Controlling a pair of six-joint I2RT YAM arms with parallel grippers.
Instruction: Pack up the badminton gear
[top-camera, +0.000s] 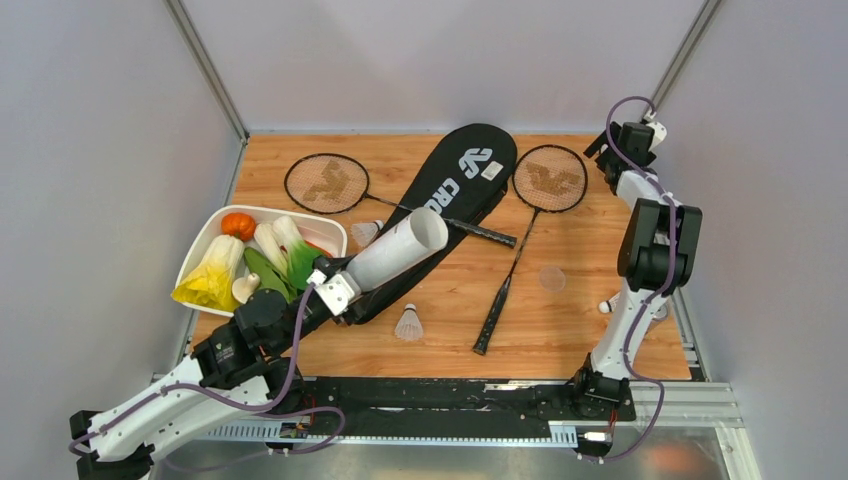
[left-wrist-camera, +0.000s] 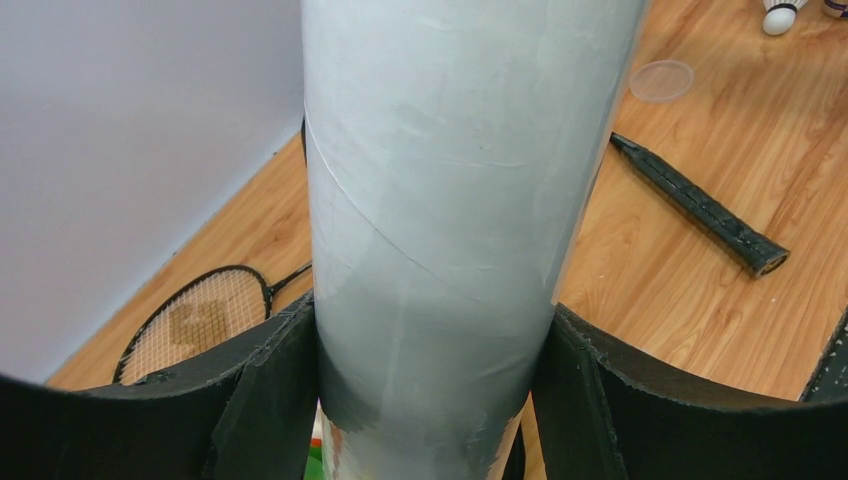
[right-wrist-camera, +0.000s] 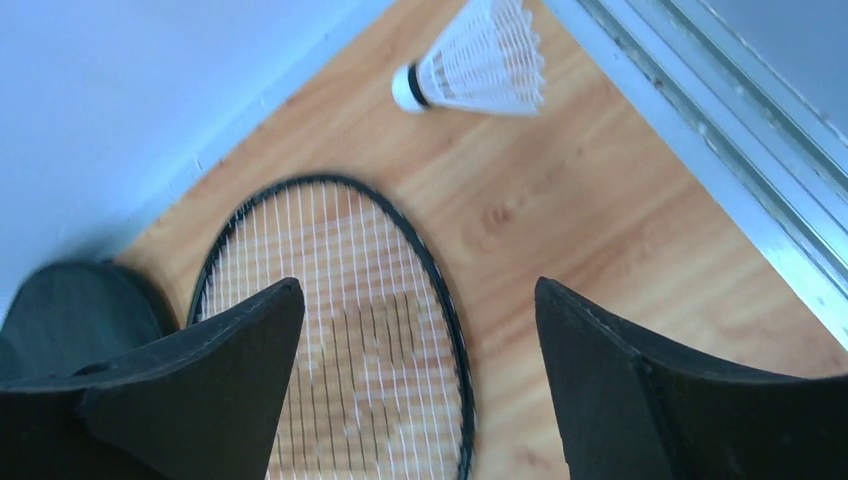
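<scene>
**Left gripper clamped on the tube, right gripper spread**

On your left, the left gripper (top-camera: 335, 290) is closed around the white tube (top-camera: 398, 252), which slants over the black racket bag (top-camera: 455, 195). A shuttlecock (top-camera: 407, 323) lies just beside the bag. At far right, your right gripper (right-wrist-camera: 420, 330) hangs with its fingers apart just to the right of the right racket (right-wrist-camera: 340, 360).

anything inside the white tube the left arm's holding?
The white tube has its open mouth toward the top camera: only pale inner wall near the rim shows, with nothing lodged there. Deeper in is hidden; the left gripper view shows only its outside.
</scene>
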